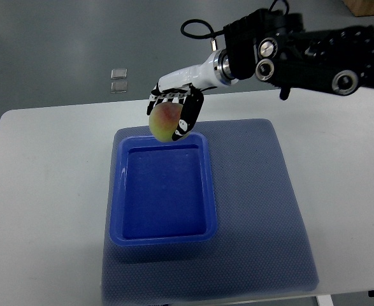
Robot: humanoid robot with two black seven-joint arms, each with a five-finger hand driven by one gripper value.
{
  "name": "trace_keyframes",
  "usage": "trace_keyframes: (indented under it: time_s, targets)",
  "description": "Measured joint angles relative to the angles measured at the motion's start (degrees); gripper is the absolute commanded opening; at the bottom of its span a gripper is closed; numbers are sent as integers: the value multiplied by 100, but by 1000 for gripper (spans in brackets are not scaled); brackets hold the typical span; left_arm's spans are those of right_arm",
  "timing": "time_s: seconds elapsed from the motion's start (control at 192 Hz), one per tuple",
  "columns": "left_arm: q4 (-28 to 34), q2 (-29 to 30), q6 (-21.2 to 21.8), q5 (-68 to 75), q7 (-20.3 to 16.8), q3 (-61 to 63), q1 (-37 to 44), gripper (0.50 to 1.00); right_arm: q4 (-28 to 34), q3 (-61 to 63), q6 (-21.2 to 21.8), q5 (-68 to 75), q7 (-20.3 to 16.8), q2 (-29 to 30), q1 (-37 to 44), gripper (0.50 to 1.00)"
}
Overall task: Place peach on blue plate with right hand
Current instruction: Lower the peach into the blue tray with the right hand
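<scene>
A white worktop (40, 191) fills the lower part of the view. On it lies a blue-grey mat (263, 210), its near edge close to the worktop's near edge. On the mat's left half sits the blue plate (116, 191), a deep rectangular tray with raised walls and rounded corners, its long side running away from the camera. Its floor is bare.

Over the plate's far rim is the peach (164, 122), yellow-green with a red blush. In the picture it overlaps the far wall near its middle; whether it touches the rim cannot be told from this steep angle. The right hand (174, 109) holds it: black-and-white fingers (188, 118) curl down around its right side and top, and more fingers show at its upper left, so the peach sits inside the grip with its lower left face uncovered.

From the hand a white wrist leads up and right into the black right arm (301, 54), which comes in from the right edge above the worktop's far side.

Beyond the worktop, on the grey floor (59, 44), lie two small pale squares (118, 80), one behind the other.
</scene>
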Motion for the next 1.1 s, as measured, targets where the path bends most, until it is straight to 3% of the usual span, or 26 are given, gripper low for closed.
trace_keyframes:
  time_s: [0.156,0.343,0.582,0.588,0.624,0.65,0.702,0.707,0.712,0.79,0.795,0.816,1.102]
  targets:
    - [2,0,0,0,0,-1,0,1000,-732,28,-183,-345,25,814,-632,500]
    - [23,0,0,0,0,-1,0,1000,-1330,38,-268,-733,40,894,-1206,517]
    - [31,0,0,0,1,0,2,1000,-1611,46,-276,-1039,59,898,-1631,552]
    - [31,0,0,0,1,0,2,1000,-1612,47,-276,-1040,59,898,-1636,590]
    - [31,0,0,0,0,-1,1,1000,-1614,49,-277,-1047,60,898,-1666,627]
    - [31,0,0,0,0,-1,0,1000,-1615,49,-286,-1051,59,898,-1680,700]
    - [31,0,0,0,1,-1,1,1000,-1615,48,-310,-1054,59,899,-1701,701]
    - [31,0,0,0,1,-1,1,1000,-1615,48,-313,-1054,59,899,-1701,826]
    - [31,0,0,0,1,-1,0,1000,-1615,49,-317,-1054,59,899,-1702,840]
    - [31,0,0,1,0,-1,0,1000,-1614,57,-332,-1046,57,899,-1706,854]
    - [31,0,0,1,0,-1,0,1000,-1614,58,-332,-1045,57,899,-1706,886]
    - [31,0,0,2,0,-1,0,1000,-1613,64,-332,-1041,55,899,-1705,927]
    - [30,0,0,2,0,0,0,1000,-1554,428,-194,-962,48,899,-1324,934]
